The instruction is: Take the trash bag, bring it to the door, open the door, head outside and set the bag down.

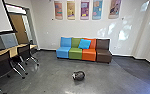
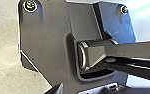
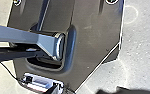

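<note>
A small dark trash bag with a pale patch on its left side lies on the grey floor in the head view, in front of the row of seats and apart from them. Behind the desks at the far left stands a brown door. At the lower edge of the left wrist view, a dark pointed part looks like a piece of my left gripper. Dark parts low in the right wrist view may belong to my right gripper. I see nothing held at either one.
Blue, green, orange and brown seats stand along the back wall, with a blue cushion on them. At the left are a long wooden desk and wheeled black chairs. Open floor lies around the bag.
</note>
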